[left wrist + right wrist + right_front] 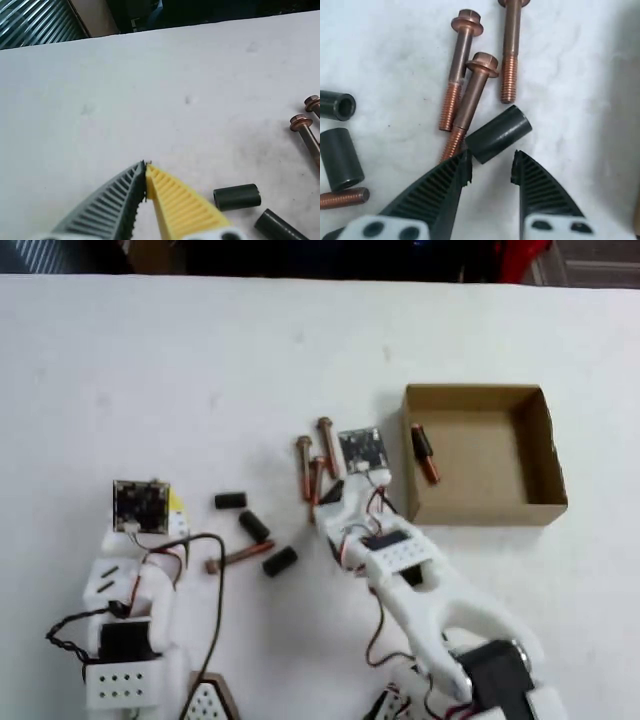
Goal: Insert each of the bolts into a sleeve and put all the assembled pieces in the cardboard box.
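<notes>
Three copper bolts [460, 70] [472, 100] [510, 50] lie close together, seen in the high view as a bolt cluster [312, 465] left of the cardboard box [535, 455]. A black sleeve [497, 134] lies on its side just beyond the tips of my right gripper [491, 167], which is open and hovers low over it [332, 492]. One bolt in a sleeve [424, 452] rests inside the box. My left gripper [146, 169] is shut on nothing, its grey and yellow fingers meeting over bare table [140, 505].
Three loose sleeves [230, 501] [253, 526] [280, 561] and another bolt [240, 556] lie between the two arms. Two of these sleeves [237, 196] [277, 227] sit beside the left gripper. A black cable [215, 590] loops over the left arm.
</notes>
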